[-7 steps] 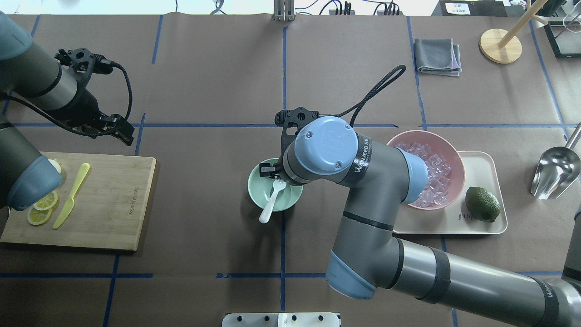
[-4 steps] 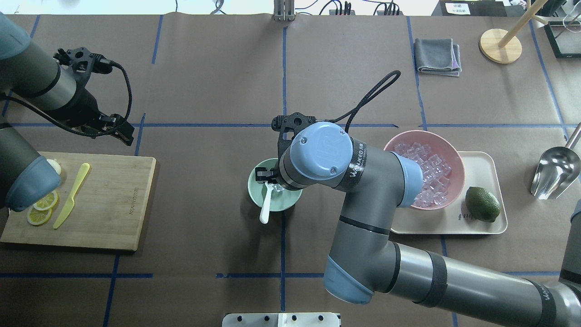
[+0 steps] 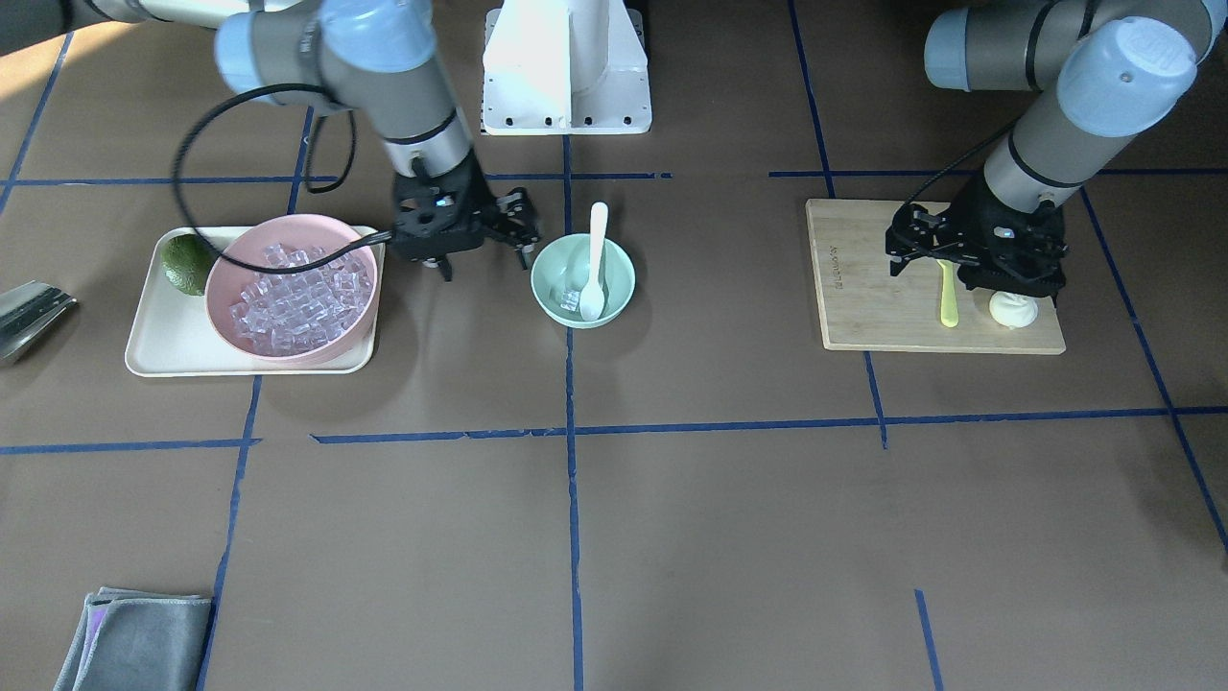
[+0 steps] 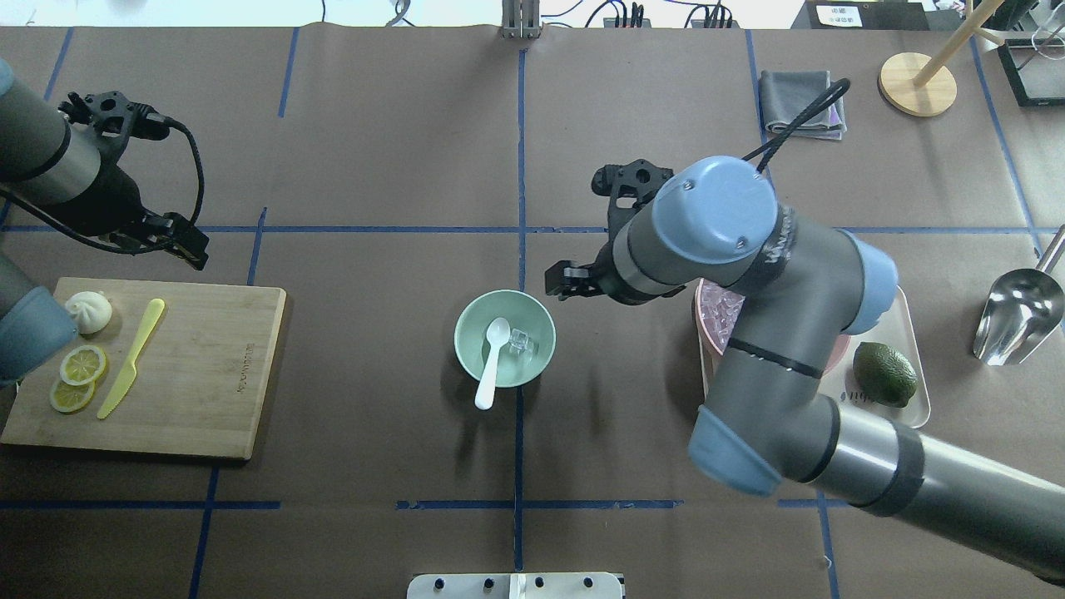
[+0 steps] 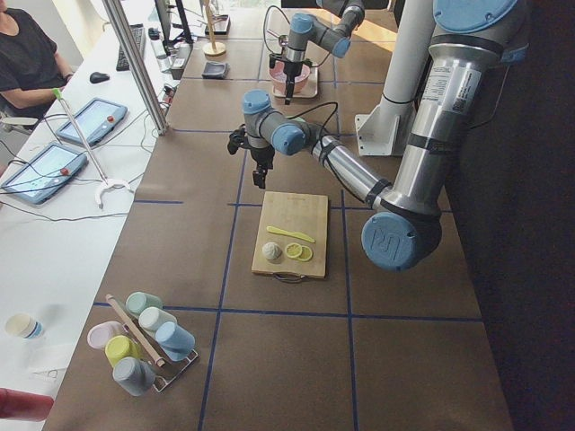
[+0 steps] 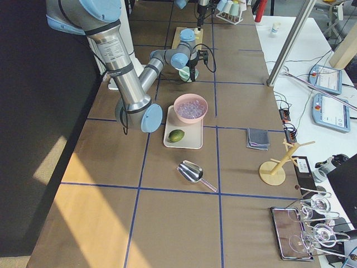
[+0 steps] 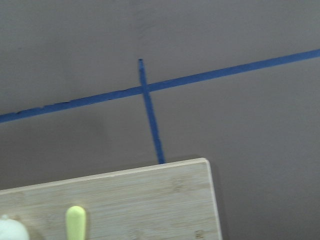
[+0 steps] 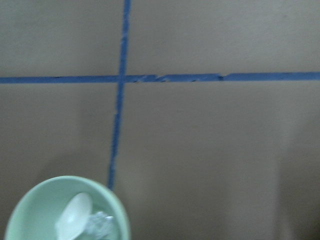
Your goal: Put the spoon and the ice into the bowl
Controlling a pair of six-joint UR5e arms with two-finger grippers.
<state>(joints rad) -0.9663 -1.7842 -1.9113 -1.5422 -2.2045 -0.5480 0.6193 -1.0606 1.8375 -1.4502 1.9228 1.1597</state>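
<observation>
The mint-green bowl (image 4: 470, 353) stands mid-table. The white spoon (image 4: 491, 358) lies in it, scoop inside and handle over the near rim. One clear ice cube (image 4: 522, 339) lies in the bowl beside the scoop. The bowl (image 3: 552, 288), spoon (image 3: 597, 250) and ice (image 3: 570, 301) also show in the front view, and the bowl (image 8: 30, 200) in the right wrist view. My right gripper (image 4: 564, 283) is open and empty, raised between this bowl and the pink bowl (image 3: 225, 288) of ice cubes. My left gripper (image 4: 193, 251) is open and empty above the cutting board's far edge.
The pink bowl sits on a beige tray (image 4: 882, 416) with an avocado (image 4: 884, 373). A wooden cutting board (image 4: 208, 366) at the left holds a yellow-green knife (image 4: 131, 358), a white bun (image 4: 87, 311) and lemon slices (image 4: 83, 366). A metal scoop (image 4: 1019, 316) and a grey cloth (image 4: 803, 101) lie at the right.
My right gripper has lifted off the green bowl and swung right toward the pink bowl, leaving an ice cube beside the spoon. My left arm has drawn back left, uncovering the bun.
</observation>
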